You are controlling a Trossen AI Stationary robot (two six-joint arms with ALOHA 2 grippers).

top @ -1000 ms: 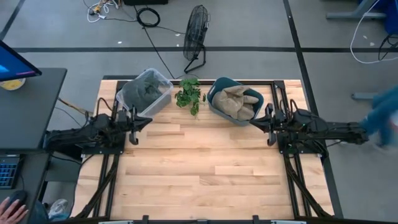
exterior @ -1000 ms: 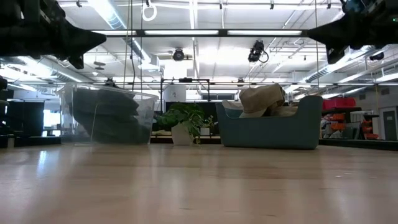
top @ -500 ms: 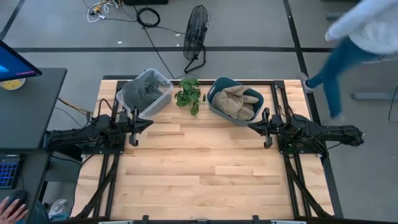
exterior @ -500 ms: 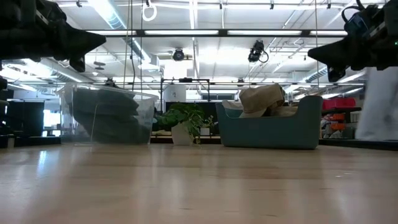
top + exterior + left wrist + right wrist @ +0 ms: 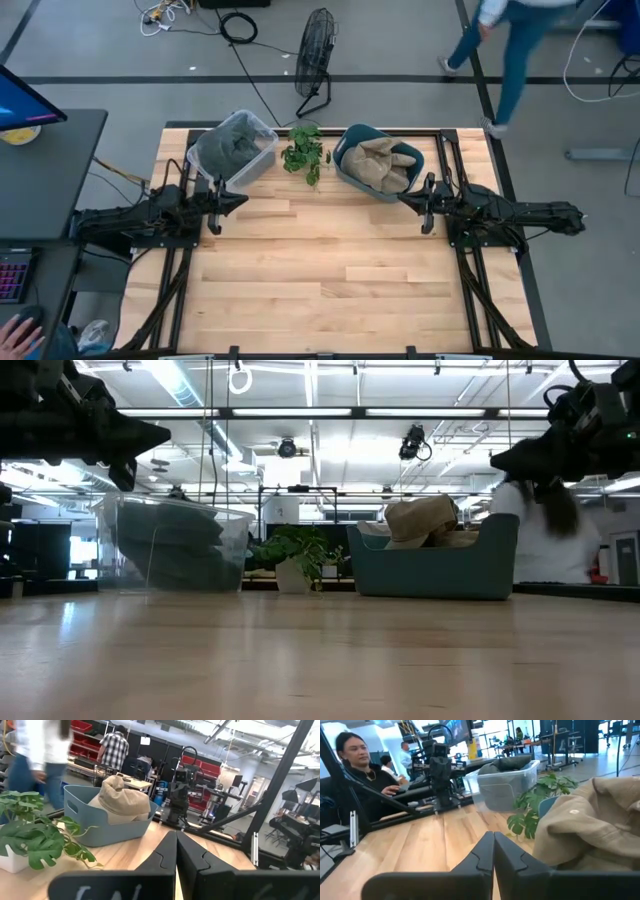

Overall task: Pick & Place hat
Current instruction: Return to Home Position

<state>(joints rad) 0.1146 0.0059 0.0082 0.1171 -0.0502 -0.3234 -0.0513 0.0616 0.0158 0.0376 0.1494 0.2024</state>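
Tan hats (image 5: 382,165) lie piled in a blue bin (image 5: 348,142) at the table's far right; they also show in the low view (image 5: 422,520), the left wrist view (image 5: 120,800) and the right wrist view (image 5: 590,820). Dark grey hats (image 5: 232,145) fill a clear bin (image 5: 262,128) at the far left. My left gripper (image 5: 238,198) is shut and empty, held above the table just near of the clear bin. My right gripper (image 5: 404,200) is shut and empty, held above the table near the blue bin's near right corner.
A small potted plant (image 5: 304,152) stands between the two bins at the far edge. The bare wooden table (image 5: 320,270) spreads between and near of the arms. A person (image 5: 515,35) walks on the floor beyond the table's far right corner.
My right gripper has moved a little toward the table's left and come lower. My left gripper has edged slightly lower. A person has walked past beyond the table's right side toward the far side.
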